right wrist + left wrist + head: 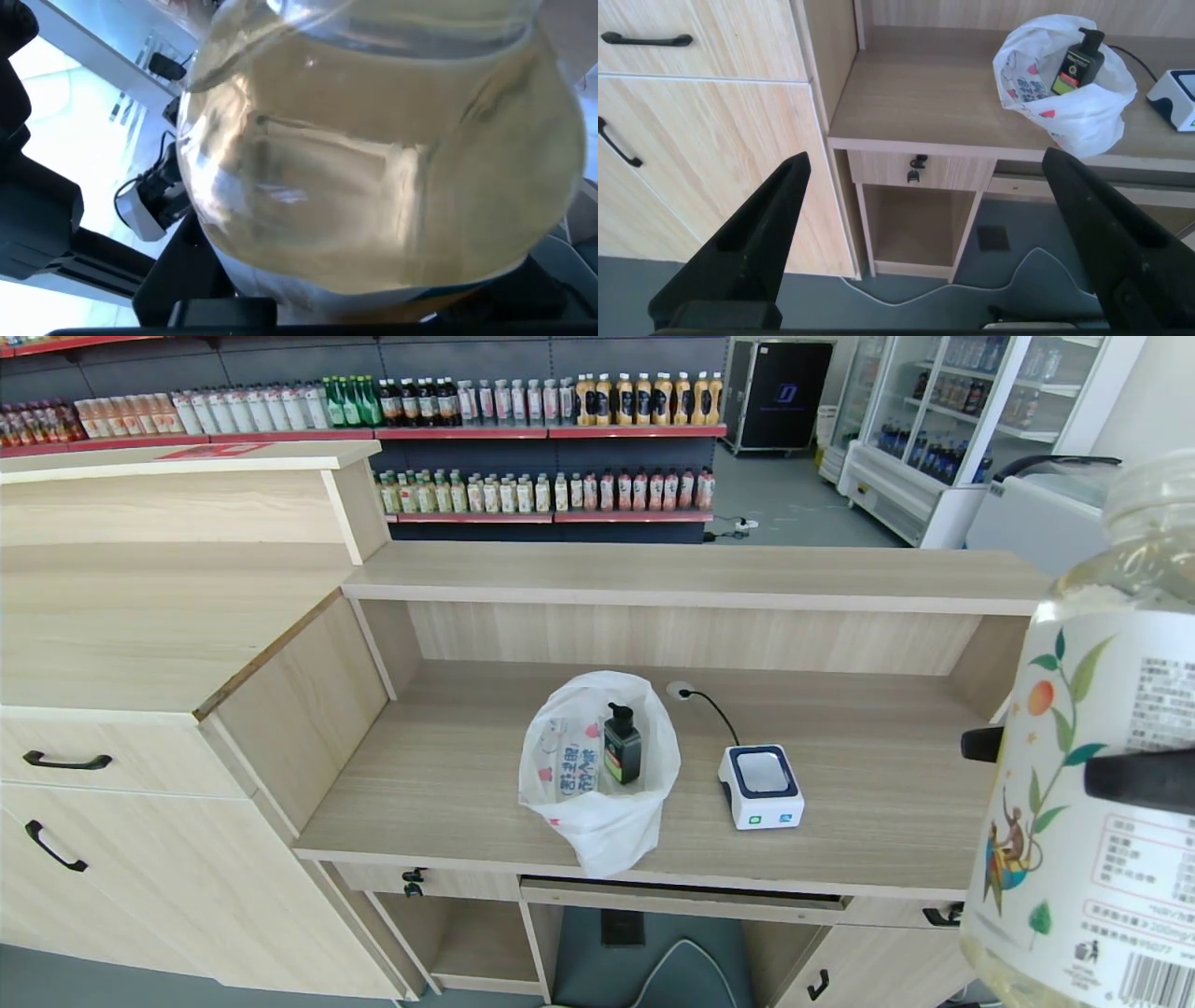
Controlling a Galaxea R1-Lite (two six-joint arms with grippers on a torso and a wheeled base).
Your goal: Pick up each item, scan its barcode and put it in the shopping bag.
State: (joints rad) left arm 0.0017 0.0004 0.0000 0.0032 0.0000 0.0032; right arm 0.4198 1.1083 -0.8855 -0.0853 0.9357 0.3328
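With the right fingers (1144, 781) clamped on the drink bottle (1083, 709), its barcode (1156, 978) should squarely face the scanner (761, 786); the left fingers (747, 243) hang apart.

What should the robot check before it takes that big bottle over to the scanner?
1. Grip on the bottle: ok, the right gripper has its fingers across the label.
2. Scanner window free: ok, nothing lies on it.
3. Barcode turned to the scanner: not ok, it faces the head camera.
4. Bag ready: ok, its mouth stands open, with a pump bottle already inside.
5. Left gripper out of the way: ok, open and raised, in front of the counter.
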